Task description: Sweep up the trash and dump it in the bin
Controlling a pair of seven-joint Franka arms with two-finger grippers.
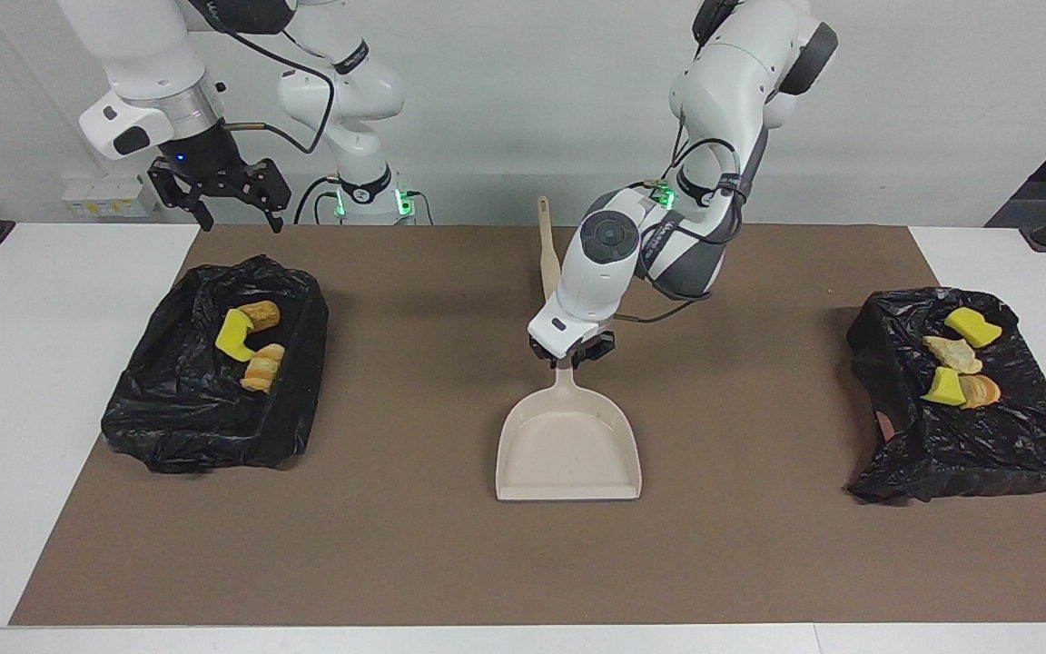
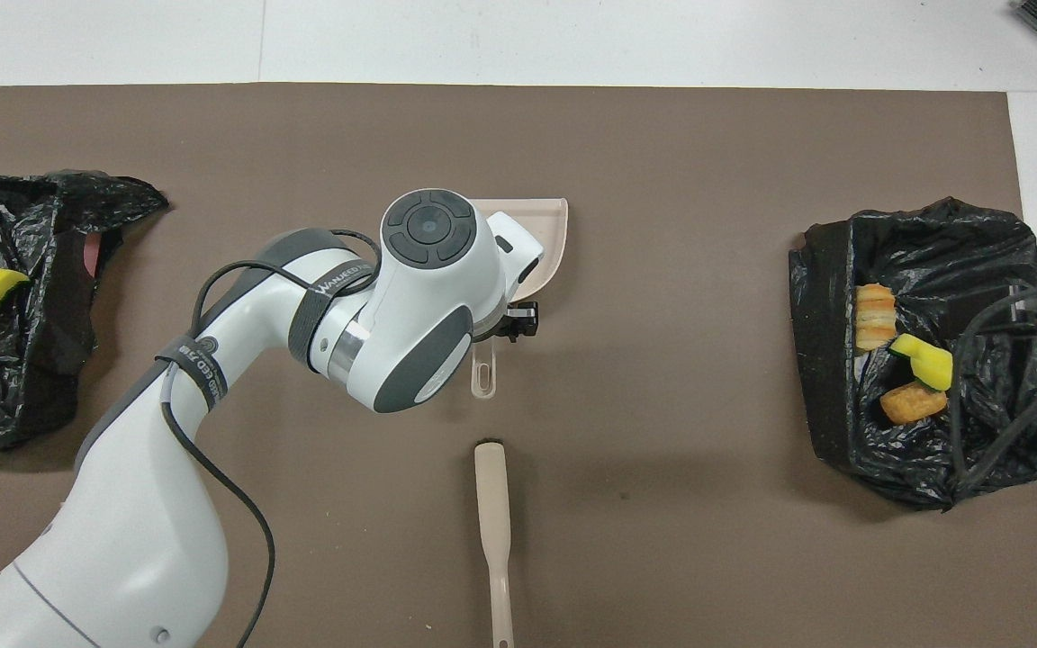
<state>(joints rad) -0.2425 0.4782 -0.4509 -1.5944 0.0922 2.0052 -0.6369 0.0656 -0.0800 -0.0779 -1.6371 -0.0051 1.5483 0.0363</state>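
With the trash (image 1: 249, 343) already lying in both black bags (image 1: 214, 391), the left gripper (image 1: 572, 356) sat at the dustpan (image 1: 568, 450) handle mid-mat — grip unclear — seemingly setting it down; next, withdrawal; right gripper (image 1: 219, 195) waited, open.

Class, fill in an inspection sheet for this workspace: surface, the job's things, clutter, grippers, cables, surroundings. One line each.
Surface: brown mat on a white table; no loose scraps seen on it.
Job's things: beige dustpan flat mid-mat; brush nearer the robots; two bag-lined bins, one at the right arm's end, one at the left arm's end, both holding the trash.
Clutter: nothing seen.
Grippers: left gripper at the dustpan's handle, grip unclear; right gripper raised near its bin, jaws open, waiting.
Cables: black cables run along both arms.
Surroundings: white wall; power sockets near the right arm's end.
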